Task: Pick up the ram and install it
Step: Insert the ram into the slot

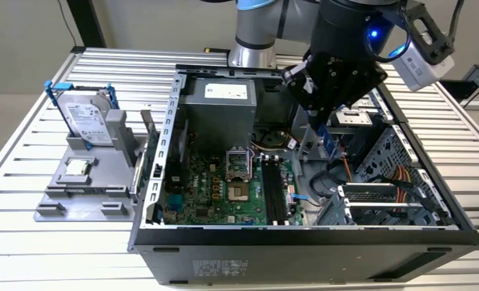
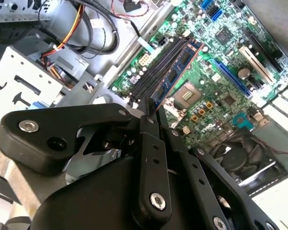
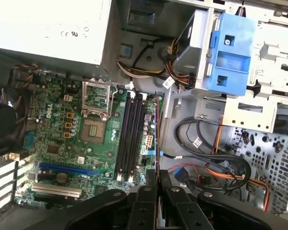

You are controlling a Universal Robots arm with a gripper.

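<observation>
As my arm bends over the open computer case (image 1: 304, 245), wrist pointing straight down into it, my gripper (image 1: 321, 118) is clamped on the ram (image 1: 330, 144). The stick hangs below the fingers, inside the case and above its floor.

Going from the exterior view's left: well away from my gripper sits a grey tray (image 1: 70, 206) with the hard drive (image 1: 86, 115) standing upright and the processor chip (image 1: 77, 167) lying flat. Nearer is the motherboard (image 1: 215, 194), with the memory slots (image 1: 273, 193) close beside the ram.

The second wrist view gives the ram's (image 2: 176, 71) blue face with its chips, running parallel to the black slots (image 2: 156, 69), its near end pinched at my gripper (image 2: 151, 109). In the first wrist view the ram (image 3: 157, 129) is edge-on, a thin line reaching out from my gripper (image 3: 157, 176) alongside the slots (image 3: 128, 134). On its other side lie looped cables (image 3: 216, 165), and farther off a blue drive bracket (image 3: 230, 52).
</observation>
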